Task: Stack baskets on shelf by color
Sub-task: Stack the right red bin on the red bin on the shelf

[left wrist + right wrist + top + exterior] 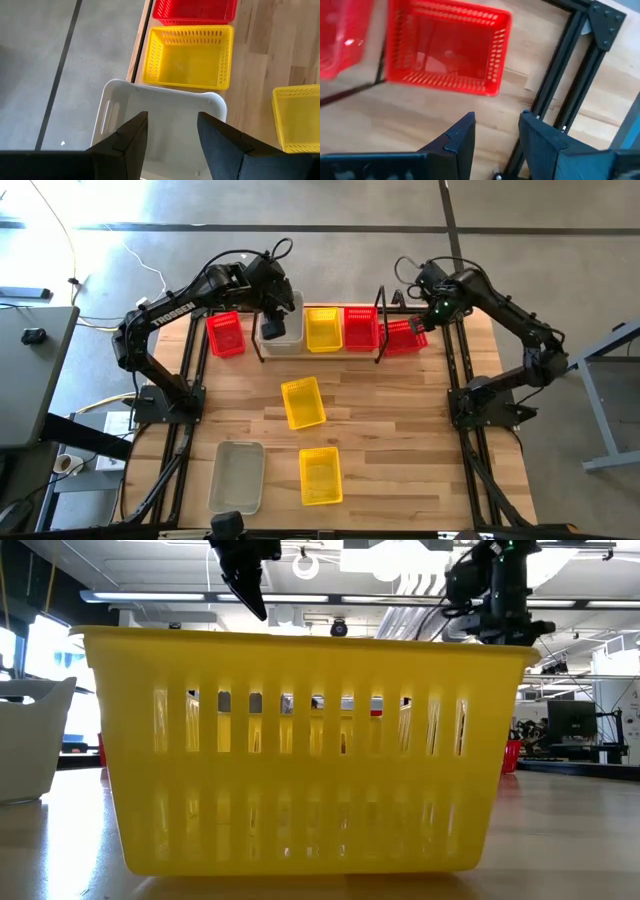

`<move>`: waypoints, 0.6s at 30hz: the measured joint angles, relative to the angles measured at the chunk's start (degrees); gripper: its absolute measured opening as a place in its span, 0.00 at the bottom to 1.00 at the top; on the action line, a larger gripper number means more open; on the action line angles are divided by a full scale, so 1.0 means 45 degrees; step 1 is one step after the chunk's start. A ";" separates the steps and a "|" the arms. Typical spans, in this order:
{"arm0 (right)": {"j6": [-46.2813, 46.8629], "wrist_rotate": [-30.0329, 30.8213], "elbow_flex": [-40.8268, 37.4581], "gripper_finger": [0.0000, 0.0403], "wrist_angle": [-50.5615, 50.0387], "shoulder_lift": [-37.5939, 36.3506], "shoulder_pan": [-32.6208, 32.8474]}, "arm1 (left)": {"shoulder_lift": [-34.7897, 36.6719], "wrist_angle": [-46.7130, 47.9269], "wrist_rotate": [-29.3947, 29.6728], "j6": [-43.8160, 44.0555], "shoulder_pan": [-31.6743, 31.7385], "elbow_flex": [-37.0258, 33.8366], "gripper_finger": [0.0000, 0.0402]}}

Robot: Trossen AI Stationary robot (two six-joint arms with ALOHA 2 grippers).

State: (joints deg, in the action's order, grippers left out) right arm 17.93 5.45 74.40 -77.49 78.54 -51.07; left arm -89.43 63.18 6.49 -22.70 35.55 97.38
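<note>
Tools both gape empty: left tool (170,145) over white basket (160,120), right tool (495,145) beside red basket (447,52).

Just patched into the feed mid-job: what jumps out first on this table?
The shelf at the table's far edge holds a white basket, a yellow basket and a red basket side by side. The left gripper hangs open over the white one; the right gripper is open near a loose red basket beyond the shelf's right end.
</note>
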 joint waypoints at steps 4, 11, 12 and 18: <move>0.0443 -0.0226 -0.0935 0.34 0.0903 0.0000 -0.0782 | 0.0000 0.0000 0.0005 0.0000 0.0001 0.0000 0.41; 0.1433 -0.0597 -0.2285 0.34 0.3247 0.0000 -0.1582 | 0.0000 0.0000 0.0022 0.0005 0.0001 0.0000 0.41; 0.1490 -0.0605 -0.2451 0.34 0.3500 0.0000 -0.1629 | 0.0000 0.0000 0.0026 0.0010 0.0001 0.0000 0.41; 0.1730 -0.0646 -0.3568 0.34 0.5165 0.0005 -0.1657 | 0.0000 -0.0001 0.0028 0.0020 0.0001 0.0000 0.41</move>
State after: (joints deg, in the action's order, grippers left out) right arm 25.71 2.55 58.35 -54.25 78.56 -58.52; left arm -89.43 63.17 6.62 -22.61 35.55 97.38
